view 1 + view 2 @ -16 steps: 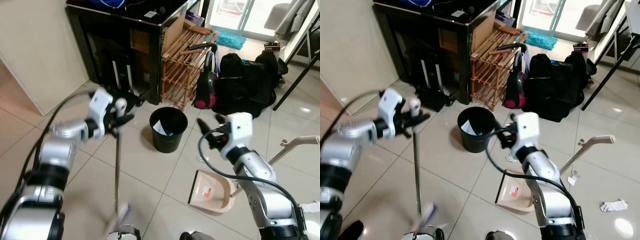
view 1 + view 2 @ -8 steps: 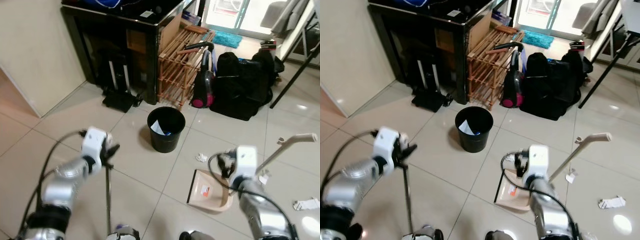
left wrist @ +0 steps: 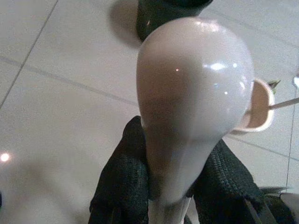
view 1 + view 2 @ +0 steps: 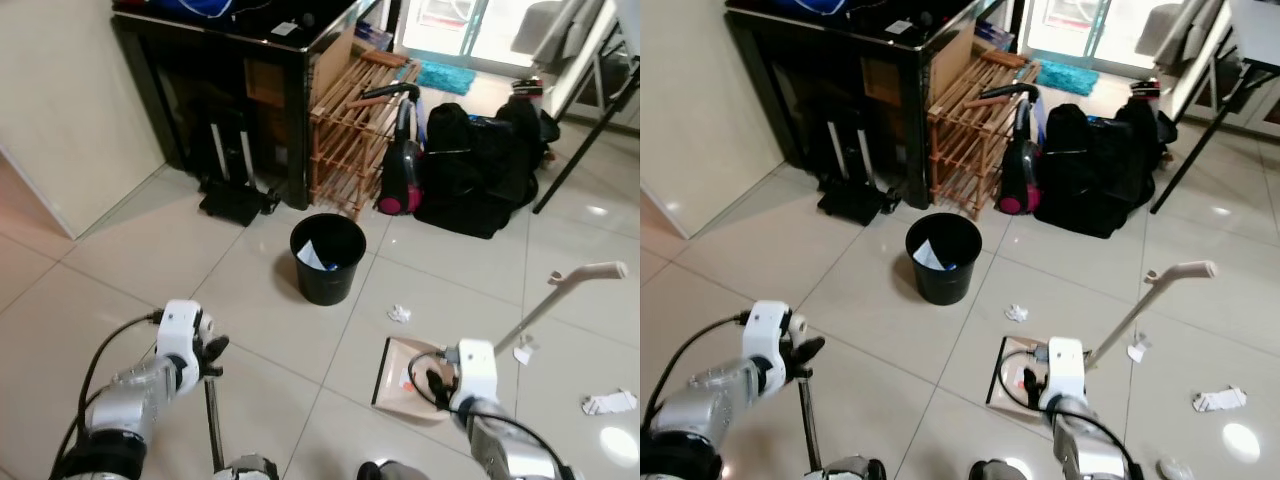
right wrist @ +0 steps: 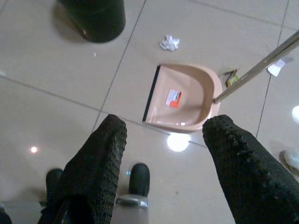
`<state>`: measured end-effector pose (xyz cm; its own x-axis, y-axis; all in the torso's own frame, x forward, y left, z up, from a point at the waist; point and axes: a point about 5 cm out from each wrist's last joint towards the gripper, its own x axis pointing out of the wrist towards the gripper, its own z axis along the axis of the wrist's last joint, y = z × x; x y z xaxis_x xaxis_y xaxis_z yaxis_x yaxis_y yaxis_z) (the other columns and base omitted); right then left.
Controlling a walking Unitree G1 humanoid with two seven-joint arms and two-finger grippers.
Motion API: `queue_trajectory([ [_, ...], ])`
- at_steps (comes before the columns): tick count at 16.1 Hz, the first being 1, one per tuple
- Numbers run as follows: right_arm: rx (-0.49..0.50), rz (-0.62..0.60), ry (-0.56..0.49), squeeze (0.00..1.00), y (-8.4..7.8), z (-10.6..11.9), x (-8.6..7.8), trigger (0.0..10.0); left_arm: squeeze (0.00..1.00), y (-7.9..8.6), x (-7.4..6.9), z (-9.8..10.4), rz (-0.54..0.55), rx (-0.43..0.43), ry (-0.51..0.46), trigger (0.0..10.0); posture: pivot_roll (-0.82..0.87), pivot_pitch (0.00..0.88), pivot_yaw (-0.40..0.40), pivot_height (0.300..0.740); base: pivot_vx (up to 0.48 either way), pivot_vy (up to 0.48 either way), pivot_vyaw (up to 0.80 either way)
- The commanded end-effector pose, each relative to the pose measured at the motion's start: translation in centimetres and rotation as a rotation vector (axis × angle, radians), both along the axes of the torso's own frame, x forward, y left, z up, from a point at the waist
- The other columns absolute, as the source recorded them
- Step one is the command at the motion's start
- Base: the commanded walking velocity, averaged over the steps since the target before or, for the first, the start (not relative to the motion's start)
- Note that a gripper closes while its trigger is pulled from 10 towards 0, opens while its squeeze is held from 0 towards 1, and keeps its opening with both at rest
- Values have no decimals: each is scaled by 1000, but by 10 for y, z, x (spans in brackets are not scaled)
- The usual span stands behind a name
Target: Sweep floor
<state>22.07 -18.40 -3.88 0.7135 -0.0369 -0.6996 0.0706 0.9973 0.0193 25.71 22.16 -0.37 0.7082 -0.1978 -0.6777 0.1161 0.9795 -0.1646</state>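
Observation:
My left gripper (image 4: 205, 355) is shut on the pale rounded top of the broom handle (image 3: 194, 102), low at my left side; its black fingers (image 3: 119, 186) clamp the neck below the knob. The broom's metal pole (image 4: 212, 430) runs down toward the floor. My right gripper (image 5: 166, 126) hangs open and holds nothing, low and just in front of the beige dustpan (image 4: 400, 368). The dustpan lies flat on the tiles, and its long handle (image 4: 585, 272) slants up to the right. A crumpled paper (image 4: 400, 313) lies between the dustpan and the black waste bin (image 4: 327, 257).
More paper scraps (image 4: 608, 402) lie on the tiles at the right. Behind the bin stand a black cabinet (image 4: 230, 90), a wooden rack (image 4: 350, 130), a red vacuum (image 4: 400, 180) and black bags (image 4: 480, 170). A wall (image 4: 60, 100) bounds the left.
Both arms have dropped lower. The left gripper brought the broom handle down with it, and the right gripper sank in front of the dustpan. The camera has shifted a little.

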Motion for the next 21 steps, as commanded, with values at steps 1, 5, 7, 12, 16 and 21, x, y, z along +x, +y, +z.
queue_trajectory([
  [1,-4,9,-8,0,2,-3,1,10000,0,-12,-11,-18,-6,4,63,10000,-16,100,-16,740,0,0,0],
  [5,109,-88,100,0,6,-24,-13,10000,0,-16,-40,-50,-52,143,223,10000,-18,103,-24,740,0,0,0],
  [7,109,-64,192,0,12,-37,-28,10000,0,-20,-51,-61,-29,134,266,10000,-15,105,-18,740,0,0,0],
  [12,112,-124,251,0,9,-47,-41,10000,0,-23,-73,-78,50,134,299,10000,-17,108,-27,740,0,0,0],
  [16,137,-140,285,0,10,-51,-47,10000,0,-30,-84,-85,48,163,327,10000,-16,109,-25,740,0,0,0],
  [21,147,-153,303,0,10,-54,-51,10000,0,-58,-81,-87,-20,151,286,10000,-22,110,-21,740,0,0,0],
])
